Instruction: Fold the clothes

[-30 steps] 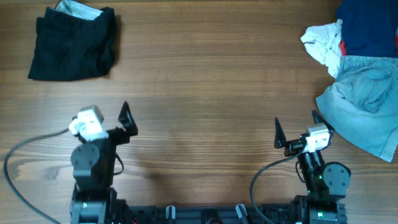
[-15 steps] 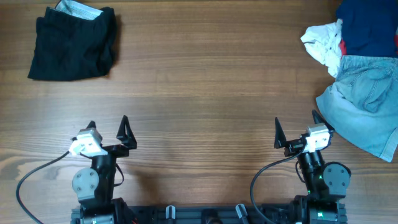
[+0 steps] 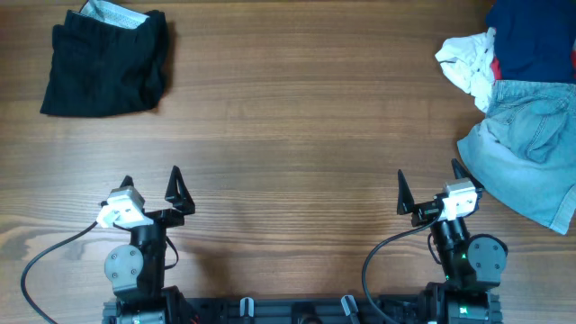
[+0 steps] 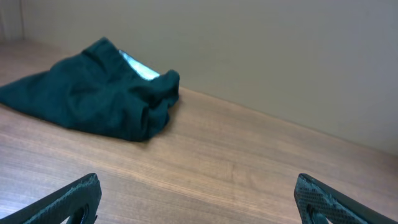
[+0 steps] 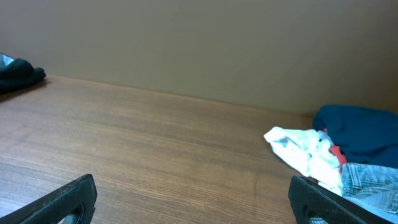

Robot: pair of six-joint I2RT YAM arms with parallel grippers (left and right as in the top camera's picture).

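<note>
The black garment point(image 3: 106, 61) lies folded into a compact bundle at the far left of the wooden table, its pale grey waistband lining showing at the far edge. It shows in the left wrist view point(image 4: 99, 93) and as a sliver in the right wrist view point(image 5: 18, 73). My left gripper point(image 3: 151, 184) is open and empty near the front left, far from the garment. My right gripper point(image 3: 430, 191) is open and empty near the front right. Both sets of fingers show wide apart over bare wood point(image 4: 196, 202) point(image 5: 193, 199).
At the far right lie light blue denim shorts point(image 3: 531, 144), a crumpled white cloth point(image 3: 468, 61) and a navy blue garment point(image 3: 531, 40). They show too in the right wrist view point(image 5: 367, 180) point(image 5: 298, 149) point(image 5: 357, 130). A plain wall stands behind the table.
My left arm has drawn back toward the front edge and settled, its gripper now a little lower in the overhead view. The right arm and the clothes have not moved.
</note>
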